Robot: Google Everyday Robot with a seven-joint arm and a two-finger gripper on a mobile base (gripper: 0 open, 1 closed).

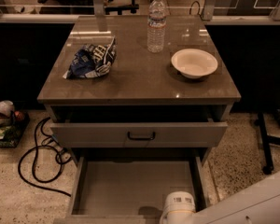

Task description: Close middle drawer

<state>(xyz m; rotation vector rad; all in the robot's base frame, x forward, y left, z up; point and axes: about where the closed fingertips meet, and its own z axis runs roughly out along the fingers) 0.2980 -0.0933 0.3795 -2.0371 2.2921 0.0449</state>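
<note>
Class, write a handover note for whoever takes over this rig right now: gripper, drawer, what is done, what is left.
Gripper: low at the bottom edge of the view, at the front right corner of the middle drawer. The arm comes in from the lower right.
Middle drawer: pulled far out, inside bare.
Done: not closed yet.
Left: push its front in until it is shut. The top drawer stands slightly out too, but it is not the job.
</note>
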